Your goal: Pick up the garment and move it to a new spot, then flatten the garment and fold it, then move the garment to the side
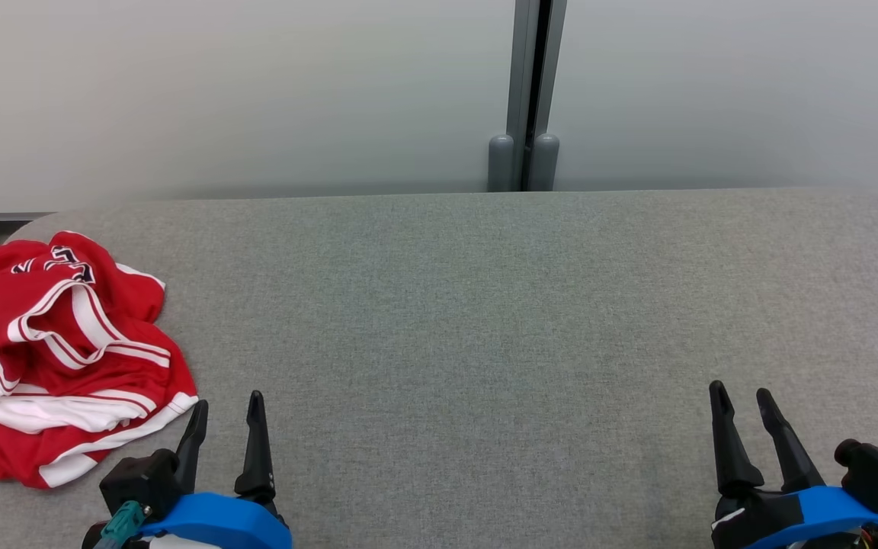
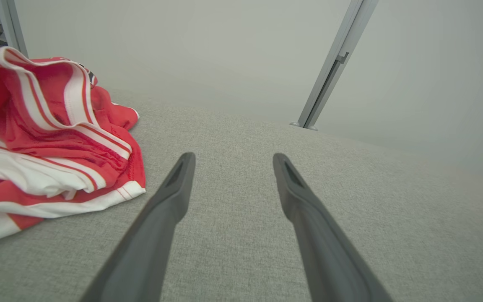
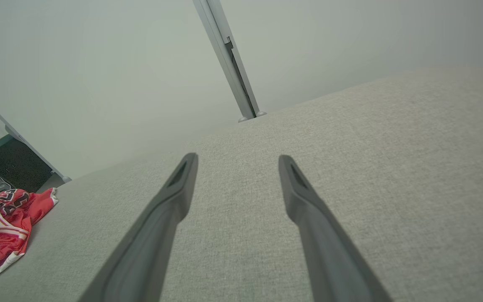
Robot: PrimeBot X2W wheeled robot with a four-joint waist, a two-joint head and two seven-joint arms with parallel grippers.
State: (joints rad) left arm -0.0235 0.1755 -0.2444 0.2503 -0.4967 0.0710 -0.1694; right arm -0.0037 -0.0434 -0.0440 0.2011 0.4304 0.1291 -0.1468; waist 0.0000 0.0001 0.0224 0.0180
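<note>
Table [image 1: 485, 343]: grey woven top with rounded far corners, mostly bare. Wall [image 1: 256, 91]: pale panels behind the far edge. Garment [image 1: 65, 358]: red jersey with white bands and dark lettering, crumpled in a heap at the table's left side. Whether it overhangs that edge cannot be told. A banded opening stands up as a ridge in the middle of the heap, and a white hem lies flat along the near side. Left gripper [image 1: 227, 402]: low at the near edge, jaws wide and empty, tips pointing up the table. The hem lies just beside its outer finger and, in the left wrist view, apart from it. Right gripper [image 1: 740, 395]: near right, jaws wide and empty, well apart from the garment. Post [image 1: 527, 91]: grey upright between the wall panels. Step in hand, as judged: the pick-up, not yet begun. The left arm is the nearer one. It should turn left and forward, then come down over the raised banded ridge rather than the flat hem, so the fingers close on a thick fold and do not scrape the table. The lift should be high enough for trailing cloth to clear the top. The bare middle, which both grippers look able to reach, seems the best spot to set it for flattening.
</note>
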